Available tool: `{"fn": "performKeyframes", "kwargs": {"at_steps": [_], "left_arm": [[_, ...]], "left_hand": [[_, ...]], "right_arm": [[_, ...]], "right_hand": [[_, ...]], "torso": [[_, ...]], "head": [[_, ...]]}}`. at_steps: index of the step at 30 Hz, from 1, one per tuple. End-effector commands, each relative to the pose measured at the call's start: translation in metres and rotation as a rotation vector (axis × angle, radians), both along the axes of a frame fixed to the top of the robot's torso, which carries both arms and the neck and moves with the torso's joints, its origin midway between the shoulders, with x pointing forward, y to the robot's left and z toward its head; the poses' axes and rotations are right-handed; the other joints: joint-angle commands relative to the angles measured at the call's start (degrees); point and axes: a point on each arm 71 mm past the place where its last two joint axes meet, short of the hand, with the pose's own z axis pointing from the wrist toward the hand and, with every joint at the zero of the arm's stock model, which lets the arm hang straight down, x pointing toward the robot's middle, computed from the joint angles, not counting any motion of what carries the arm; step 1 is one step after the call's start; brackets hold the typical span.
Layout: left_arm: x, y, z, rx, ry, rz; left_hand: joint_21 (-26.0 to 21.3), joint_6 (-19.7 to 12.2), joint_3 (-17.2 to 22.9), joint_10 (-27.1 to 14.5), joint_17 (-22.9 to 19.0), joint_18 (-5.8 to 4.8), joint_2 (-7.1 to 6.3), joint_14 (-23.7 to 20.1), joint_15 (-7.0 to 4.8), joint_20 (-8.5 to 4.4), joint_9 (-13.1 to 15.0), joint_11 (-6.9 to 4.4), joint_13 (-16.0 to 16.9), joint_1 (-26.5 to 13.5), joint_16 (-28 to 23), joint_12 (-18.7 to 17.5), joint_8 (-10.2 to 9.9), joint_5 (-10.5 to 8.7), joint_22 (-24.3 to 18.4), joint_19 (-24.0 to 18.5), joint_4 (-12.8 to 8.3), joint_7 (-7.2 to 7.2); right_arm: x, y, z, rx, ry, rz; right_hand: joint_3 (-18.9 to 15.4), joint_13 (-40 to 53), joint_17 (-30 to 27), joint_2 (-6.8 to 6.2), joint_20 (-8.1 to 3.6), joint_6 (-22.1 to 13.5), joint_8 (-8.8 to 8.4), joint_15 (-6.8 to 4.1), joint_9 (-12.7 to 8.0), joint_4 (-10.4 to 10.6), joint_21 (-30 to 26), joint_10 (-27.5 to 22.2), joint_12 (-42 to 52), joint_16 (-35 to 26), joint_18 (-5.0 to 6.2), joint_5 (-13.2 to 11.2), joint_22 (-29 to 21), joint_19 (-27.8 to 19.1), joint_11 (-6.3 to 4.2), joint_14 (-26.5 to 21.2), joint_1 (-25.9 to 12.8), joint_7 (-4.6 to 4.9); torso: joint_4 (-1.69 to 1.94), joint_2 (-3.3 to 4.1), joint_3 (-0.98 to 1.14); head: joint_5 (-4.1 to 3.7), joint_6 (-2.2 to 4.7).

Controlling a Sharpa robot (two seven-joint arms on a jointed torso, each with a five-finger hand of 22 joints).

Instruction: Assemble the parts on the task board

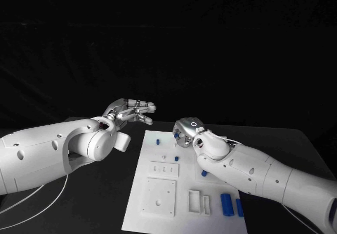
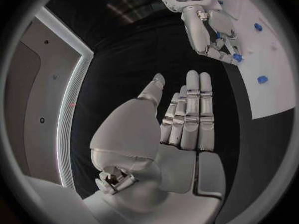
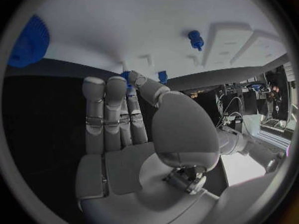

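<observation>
1. The right hand (image 1: 187, 130) is working at the far end of the board (image 1: 158, 214). It looks like it is picking up or setting down a small blue part (image 3: 127, 78) there, so I think this is the grab-or-place step for that one piece.
2. The right hand's fingers (image 3: 106, 109) are lying close together, and the tips are reaching down to the board edge. The blue part is sitting right at the fingertips. I cannot tell if the hand is really pinching it or only touching it.
3. The left hand (image 1: 130, 112) is hanging over the black table, just beside the board's far left corner. Its fingers (image 2: 193, 114) are spread out a bit and it is holding nothing.
4. More blue parts are waiting: a peg (image 1: 159, 142) near the far end and two big blue pieces (image 1: 227, 204) at the near right.
5. Next, the right hand needs to open and let go of the part.
</observation>
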Motion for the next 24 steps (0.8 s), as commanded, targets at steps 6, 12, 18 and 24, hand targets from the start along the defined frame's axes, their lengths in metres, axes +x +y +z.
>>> {"fn": "performKeyframes", "kwargs": {"at_steps": [6, 12, 18, 24], "left_arm": [[0.0003, -0.0025, 0.0014, -0.002, -0.004, -0.018], [0.0002, -0.0023, 0.0014, -0.002, -0.004, -0.018], [0.0002, -0.0024, 0.0014, -0.002, -0.004, -0.017], [0.0002, -0.0026, 0.0014, -0.002, -0.004, -0.018]], "left_hand": [[0.3, -0.6, -0.1, -0.4, -0.1, 0.18, -0.18, -0.6, 0.04, 0.16, 0.0, -0.05, 0.1, -0.1, 0.3, -0.1, 0.1, 0.25, -0.1, -0.4, -0.4, 0.16], [0.3, -0.6, -0.1, -0.4, -0.1, 0.18, -0.18, -0.6, 0.04, 0.16, 0.0, -0.05, 0.1, -0.1, 0.3, -0.1, 0.1, 0.25, -0.1, -0.4, -0.4, 0.16], [0.3, -0.6, -0.1, -0.4, -0.1, 0.18, -0.18, -0.6, 0.04, 0.16, 0.0, -0.05, 0.1, -0.1, 0.3, -0.1, 0.1, 0.25, -0.1, -0.4, -0.4, 0.16], [0.3, -0.6, -0.1, -0.4, -0.1, 0.18, -0.18, -0.6, 0.04, 0.16, 0.0, -0.05, 0.1, -0.1, 0.3, -0.1, 0.1, 0.25, -0.1, -0.4, -0.4, 0.16]], "right_arm": [[-0.0030, -0.0066, -0.0062, -0.038, -0.006, -0.066], [-0.0031, -0.0082, -0.0071, -0.050, 0.003, -0.072], [-0.0033, -0.0075, -0.0084, -0.058, 0.015, -0.066], [-0.0040, -0.0058, -0.0086, -0.053, 0.022, -0.056]], "right_hand": [[0.6, 0.1, 0.0, -0.05, -0.25, 0.6, 0.17, -0.46, 0.1, 0.2, -0.5, 0.7, 0.4, 0.1, 0.75, -0.6, 0.3, 1.0, -0.15, -0.1, 0.2, -0.17], [0.6, 0.1, 0.0, -0.05, -0.25, 0.6, 0.17, -0.46, 0.1, 0.2, -0.5, 0.7, 0.4, 0.1, 0.75, -0.6, 0.3, 1.0, -0.15, -0.1, 0.2, -0.17], [0.7, 0.1, 0.0, -0.21, -0.23, 0.6, 0.16, -0.42, 0.0, 0.4, -0.9, 0.7, 0.4, 0.0, 0.71, -0.6, 0.6, 1.1, -0.15, 0.0, 0.2, -0.17], [0.6, 0.1, -0.1, -0.24, -0.16, 0.5, 0.16, -0.35, 0.0, 0.5, -1.5, 0.5, 0.4, -0.1, 0.69, -0.5, 0.8, 1.1, -0.11, 0.0, 0.2, -0.12]], "torso": [[0.09, 0.00, -0.06], [-0.02, 0.04, -0.03], [0.05, 0.12, -0.14], [0.11, 0.13, -0.14]], "head": [[0.12, 0.04], [0.25, 0.03], [0.17, -0.06], [0.17, -0.24]]}}
